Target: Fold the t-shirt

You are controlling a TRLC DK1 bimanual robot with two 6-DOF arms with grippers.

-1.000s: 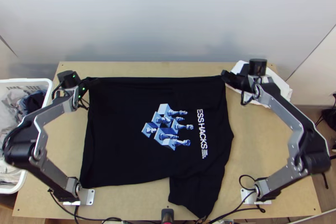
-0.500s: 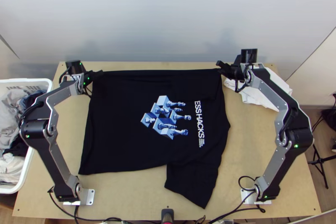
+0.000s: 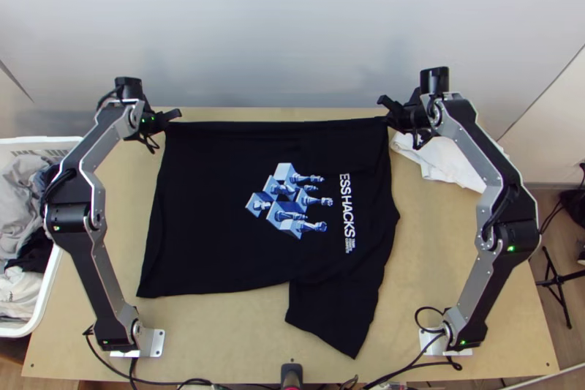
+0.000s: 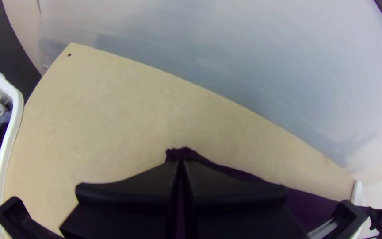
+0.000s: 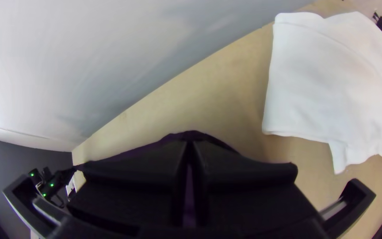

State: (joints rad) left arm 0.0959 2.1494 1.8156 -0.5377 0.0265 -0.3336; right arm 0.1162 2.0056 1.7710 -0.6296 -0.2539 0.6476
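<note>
The black t-shirt (image 3: 212, 222) lies spread sideways on the table, its blue chess print and white lettering facing up and one sleeve pointing at the near edge. Its far edge runs nearly straight between the grippers. My left gripper (image 3: 174, 116) is shut on the far left corner, and my right gripper (image 3: 385, 116) on the far right part. In the left wrist view, a bit of dark cloth pokes out past the closed tips of the left gripper (image 4: 180, 161). The right wrist view has cloth bulging just beyond the right gripper (image 5: 192, 144), also closed.
A white basket (image 3: 45, 309) of mixed clothes stands at the table's left side. Folded white cloth (image 3: 446, 163) lies at the far right, beside the right gripper. Bare wood (image 3: 439, 258) shows between the shirt and the right arm, and cables run along the near edge.
Both grippers have moved away from the near edge, still holding the shirt. The shirt has shifted the same way, its near side and sleeve now farther from the near edge.
</note>
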